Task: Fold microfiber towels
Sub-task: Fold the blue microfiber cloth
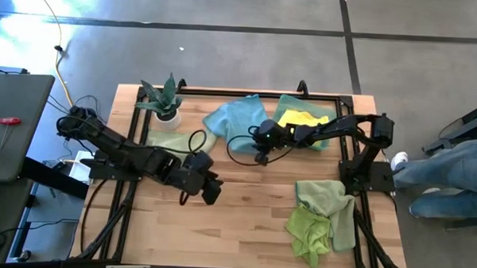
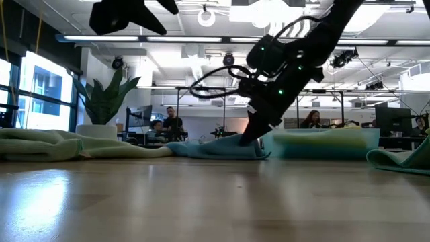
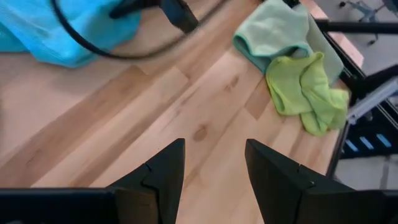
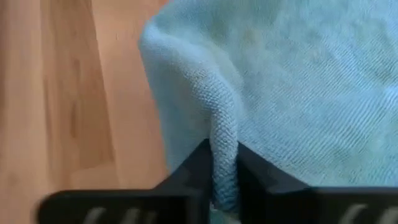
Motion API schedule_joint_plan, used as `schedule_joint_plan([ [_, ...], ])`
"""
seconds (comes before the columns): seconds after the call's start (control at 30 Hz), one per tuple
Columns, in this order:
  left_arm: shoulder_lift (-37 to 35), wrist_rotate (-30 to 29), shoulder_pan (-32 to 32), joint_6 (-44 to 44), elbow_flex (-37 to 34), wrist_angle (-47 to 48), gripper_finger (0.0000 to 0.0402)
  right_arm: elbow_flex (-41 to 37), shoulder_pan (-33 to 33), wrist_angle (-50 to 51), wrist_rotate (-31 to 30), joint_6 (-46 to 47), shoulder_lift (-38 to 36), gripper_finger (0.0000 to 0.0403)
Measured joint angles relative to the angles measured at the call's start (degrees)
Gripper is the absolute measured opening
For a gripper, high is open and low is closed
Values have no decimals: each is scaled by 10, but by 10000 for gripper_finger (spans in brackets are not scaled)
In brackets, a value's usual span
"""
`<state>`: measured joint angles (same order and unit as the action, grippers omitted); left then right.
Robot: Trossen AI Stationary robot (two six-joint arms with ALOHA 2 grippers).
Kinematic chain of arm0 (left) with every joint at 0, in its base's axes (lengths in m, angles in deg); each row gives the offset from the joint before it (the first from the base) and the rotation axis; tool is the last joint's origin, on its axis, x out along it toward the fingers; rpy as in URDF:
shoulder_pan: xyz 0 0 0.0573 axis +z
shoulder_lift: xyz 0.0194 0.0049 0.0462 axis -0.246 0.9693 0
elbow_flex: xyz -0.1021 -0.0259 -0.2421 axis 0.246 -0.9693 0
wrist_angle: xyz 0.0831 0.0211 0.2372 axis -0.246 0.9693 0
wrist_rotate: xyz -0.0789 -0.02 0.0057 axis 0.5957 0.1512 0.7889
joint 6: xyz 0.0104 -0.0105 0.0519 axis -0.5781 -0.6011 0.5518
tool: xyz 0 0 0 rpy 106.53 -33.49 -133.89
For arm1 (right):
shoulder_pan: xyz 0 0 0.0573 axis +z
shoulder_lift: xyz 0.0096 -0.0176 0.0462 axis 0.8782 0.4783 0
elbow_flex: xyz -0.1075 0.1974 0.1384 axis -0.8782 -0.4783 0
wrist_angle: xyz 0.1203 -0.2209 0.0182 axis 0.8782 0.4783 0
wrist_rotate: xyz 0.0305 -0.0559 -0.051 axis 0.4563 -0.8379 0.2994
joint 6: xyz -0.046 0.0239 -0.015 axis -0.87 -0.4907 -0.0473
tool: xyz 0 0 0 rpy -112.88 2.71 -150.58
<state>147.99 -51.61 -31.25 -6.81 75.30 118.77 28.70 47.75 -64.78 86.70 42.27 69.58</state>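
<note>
A light blue microfiber towel [image 1: 235, 122] lies crumpled at the table's far middle. My right gripper [image 1: 261, 156] is shut on it at its near edge, which also shows in the low view [image 2: 250, 138] and the right wrist view [image 4: 225, 186]. A yellow towel [image 1: 303, 119] lies on a mint one [image 1: 291, 104] at the far right. A pale green towel [image 1: 171, 138] lies at the far left. Lime [image 1: 308, 230] and sage [image 1: 325, 197] towels lie bunched at the near right. My left gripper [image 3: 214, 165] hangs open over bare wood near the table's middle [image 1: 213, 189]. My right gripper pinches a raised ridge of the light blue towel [image 4: 224, 146] between its two fingers, at the towel's near edge. The fingers slant down from the table's right side. The rest of the towel [image 2: 215, 148] lies on the table.
A spiky plant in a white pot [image 1: 164, 103] stands at the far left. A black frame [image 1: 224, 92] runs along the table's edges. Bare wood [image 1: 243, 222] lies open across the near middle. A person's legs [image 1: 448, 177] show past the right edge.
</note>
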Motion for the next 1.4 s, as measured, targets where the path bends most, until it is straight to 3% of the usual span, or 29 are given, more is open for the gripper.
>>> schedule_joint_plan([
  [0.07, 0, 9, -9, 1, 0, 1, 161, 19, 6, 22, 4, 20, -3, 8],
  [0.2, 0, 18, -33, 9, 0, 5, 161, 75, 31, 101, 5, 55, -13, 11],
  [0.5, 0, -1, -71, 7, 0, 74, 161, 276, 128, 342, 4, 119, -23, 2],
  [0.7, 0, -16, -86, 41, 0, 96, 161, 403, 183, 451, -65, 133, -23, 2],
  [0.83, 0, -36, -84, 81, 0, 116, 161, 467, 204, 502, -79, 140, -24, 2],
  [1.1, 0, -48, -58, 168, 0, 122, 160, 522, 230, 585, -57, 201, -24, 2],
  [1.4, 0, -49, -55, 197, 0, 121, 160, 516, 256, 617, -14, 233, -24, 2],
])
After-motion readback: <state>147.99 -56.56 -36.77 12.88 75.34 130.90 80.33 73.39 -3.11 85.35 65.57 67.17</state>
